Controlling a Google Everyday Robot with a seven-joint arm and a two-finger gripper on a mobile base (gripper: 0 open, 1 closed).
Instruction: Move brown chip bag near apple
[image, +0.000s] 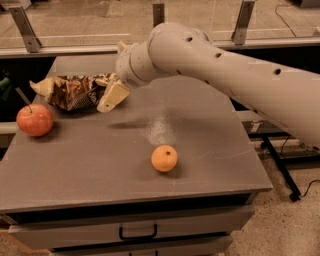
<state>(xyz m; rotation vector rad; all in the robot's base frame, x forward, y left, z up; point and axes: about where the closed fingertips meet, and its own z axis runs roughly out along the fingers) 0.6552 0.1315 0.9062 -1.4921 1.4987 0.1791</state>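
Observation:
The brown chip bag (72, 91), wrinkly dark brown and tan, lies on the grey table (210, 145) at the back left. The apple (35, 120), red-pink with a dark stem, sits just in front and to the left of the bag, a small gap apart. My gripper (105, 93) is at the bag's right end, and it is open. One cream finger (113, 95) slants down above the table beside the bag. The other finger sticks up, clear of the bag. The bag rests on the table.
A small orange citrus fruit (164, 158) sits near the table's front middle. The large cream arm (225, 75) reaches in from the right over the table's back. A drawer handle (138, 233) is below the front edge. Metal railing posts (23, 27) stand behind.

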